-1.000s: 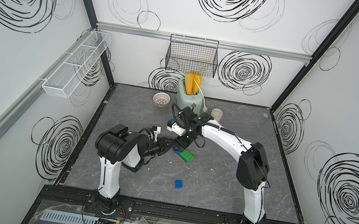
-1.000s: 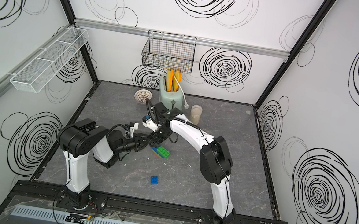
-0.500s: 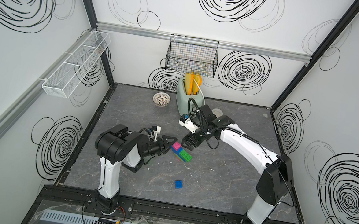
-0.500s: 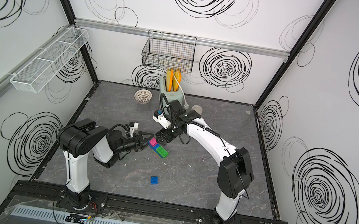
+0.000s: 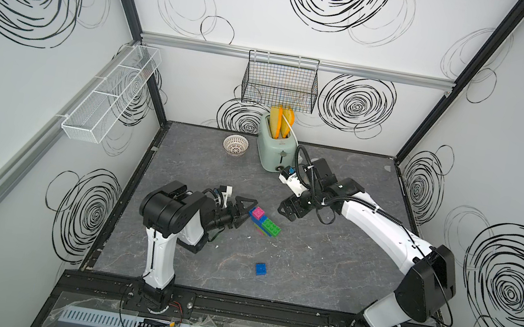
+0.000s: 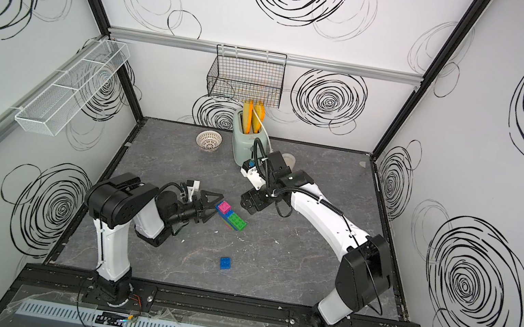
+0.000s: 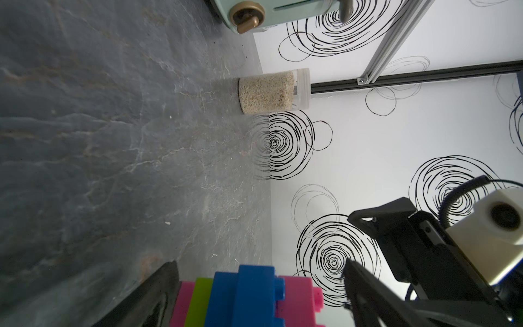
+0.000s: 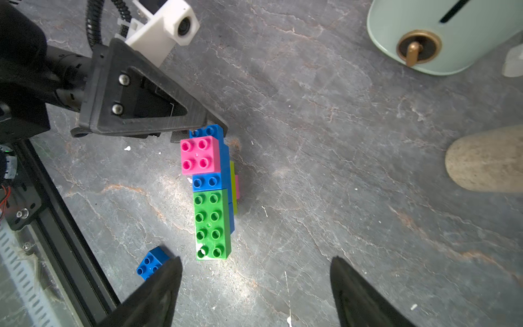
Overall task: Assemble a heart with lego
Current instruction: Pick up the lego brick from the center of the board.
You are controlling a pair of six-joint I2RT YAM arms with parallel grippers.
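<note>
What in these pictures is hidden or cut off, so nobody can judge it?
- Heart: lower lime and pink bricks mostly covered by upper bricks, right wrist view.
- Heart, left wrist view: cut off by picture edge.
- Jar: mostly behind right arm, a top view.

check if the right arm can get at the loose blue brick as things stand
Probably yes: the loose blue brick lies alone, well apart from the heart, and the right tool is open and empty.

White arm shells [image 5: 373, 222], black joints [image 5: 428, 282], ribbed black cable [image 8: 90, 25], screwed triangular black left tool [image 5: 248, 211]
</note>
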